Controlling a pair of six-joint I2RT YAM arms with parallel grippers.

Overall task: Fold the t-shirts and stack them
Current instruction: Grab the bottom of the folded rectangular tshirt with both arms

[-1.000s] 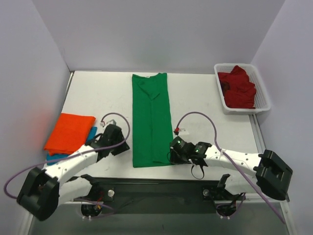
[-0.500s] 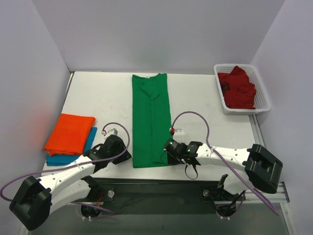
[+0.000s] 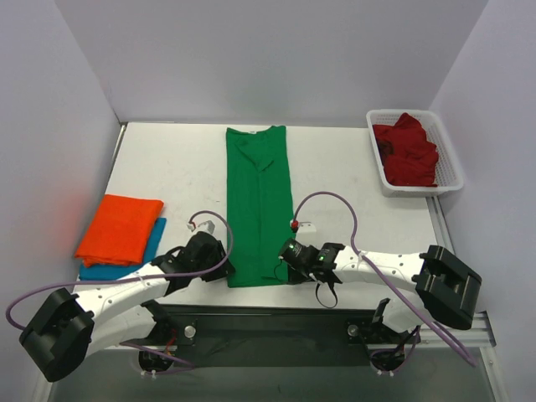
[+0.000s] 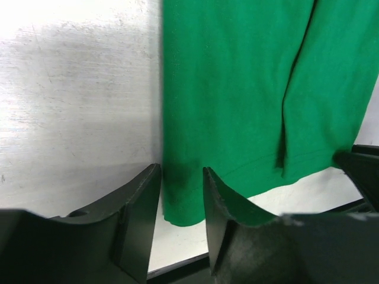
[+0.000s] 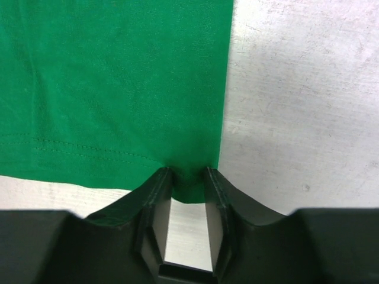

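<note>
At the surface's [image 3: 167,159] near edge, my left gripper [image 4: 182,177] and right gripper [image 5: 189,177] straddled the limp green t-shirt's [image 3: 258,205] hem corners, the best holds, part-spread and not yet pinching.

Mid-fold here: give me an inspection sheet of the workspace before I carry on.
Surface: white table, scuffed.
Job's things: green t-shirt folded into a long strip at centre; orange t-shirt folded on top of blue t-shirt at left; dark red t-shirt crumpled in the white mesh basket at far right.
Clutter: nothing seen beyond the basket.
Grippers: left gripper open astride the strip's near left corner; right gripper at the near right corner, cloth between its jaws, grip unclear.
Cables: purple cables, one looping off each arm.
Surroundings: plain pale walls on three sides.
</note>
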